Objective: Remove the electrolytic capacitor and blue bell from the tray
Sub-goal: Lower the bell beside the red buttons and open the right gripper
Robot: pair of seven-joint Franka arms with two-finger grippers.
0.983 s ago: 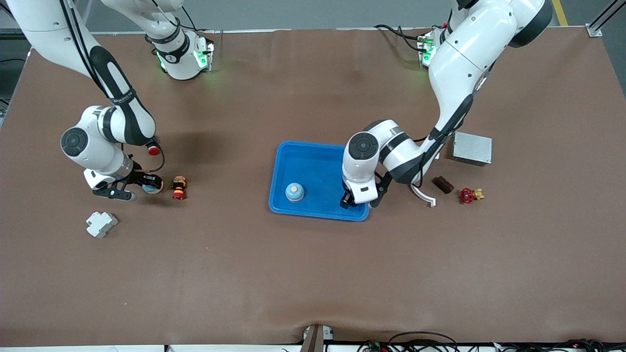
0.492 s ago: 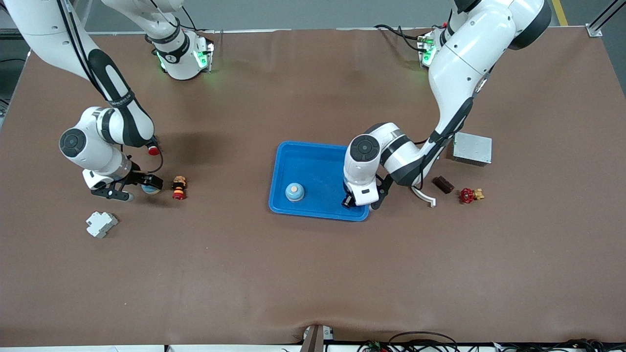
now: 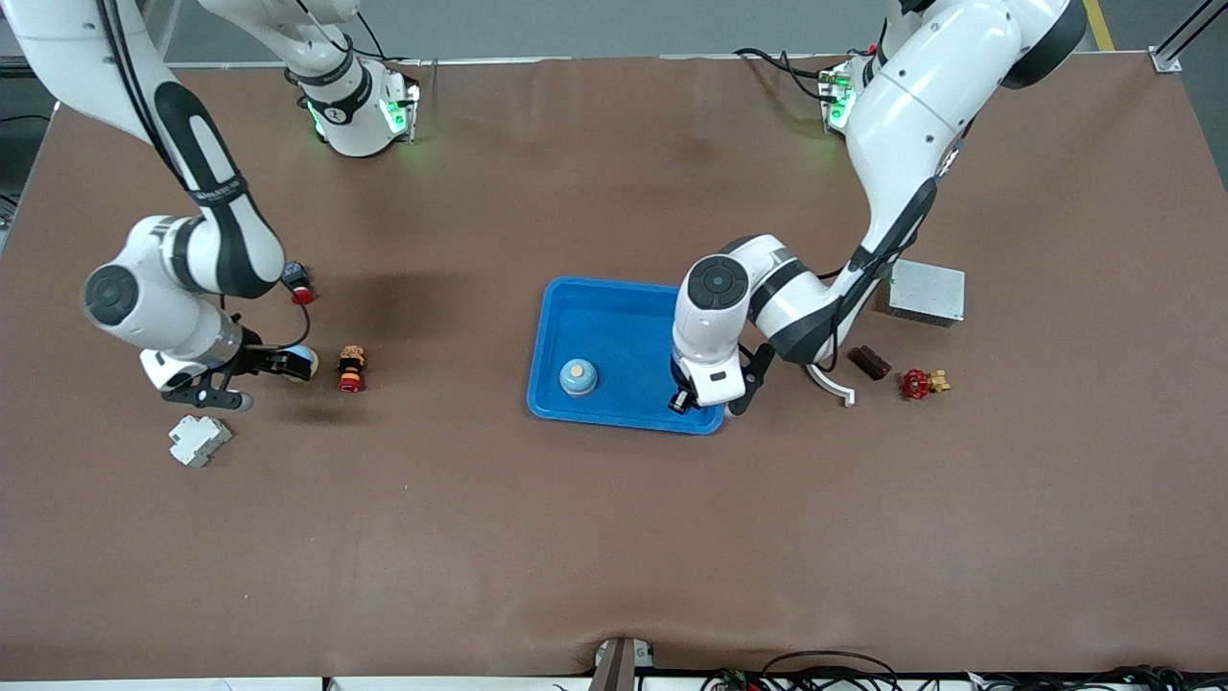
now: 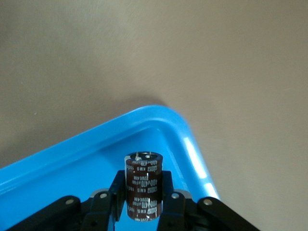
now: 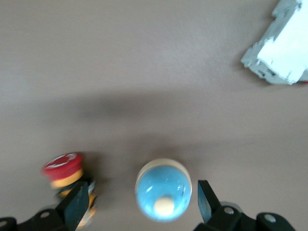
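Left gripper (image 4: pixel 143 207) is clamped on the capacitor (image 4: pixel 142 185), low in the tray (image 3: pixel 614 317) at its lower corner toward the left arm's end; white sleeve print reads partly "400" and "KMS". Right gripper (image 5: pixel 144 207) stands open over a blue bell (image 5: pixel 163 189) lying on the table mid-left of the frame. A second blue bell (image 3: pixel 578 377) sits in the tray, not yet removed.

White "KMS" and "400" print on the capacitor (image 4: pixel 143 185)
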